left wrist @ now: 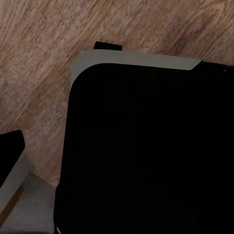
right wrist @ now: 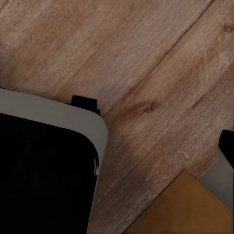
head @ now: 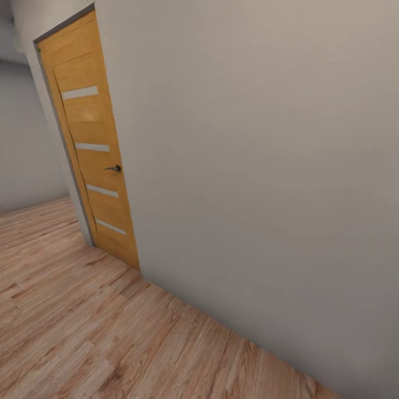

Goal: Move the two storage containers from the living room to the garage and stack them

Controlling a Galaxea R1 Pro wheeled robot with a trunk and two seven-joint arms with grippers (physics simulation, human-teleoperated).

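Facing a plain pale wall point(head: 260, 166) at close range, you have an orange-wood door point(head: 91, 144) with 4 pale horizontal slats and a small dark handle point(head: 114, 168) on your left, closed in its grey frame. Light wood-plank floor point(head: 83, 332) runs from the near left toward a far grey wall point(head: 22, 138) beyond the door. This reads as transit through the house, not yet the garage: the flooring is wood, not concrete.

Both wrist views look straight down at the planks, which suggests you are carrying the arms tucked low beside the base while driving. In the left wrist view a large black body with a grey rim point(left wrist: 146, 146) covers much of the picture; it looks like part of the robot's own base. The right wrist view has a similar black, grey-edged shape point(right wrist: 44, 165), plus an orange-brown corner point(right wrist: 185, 209) that I cannot identify with confidence.

Neither hand's fingers can be made out clearly, so I cannot tell whether either is open, closed or holding anything.

No red-orange container is recognisable from here, so I cannot place them or describe them.
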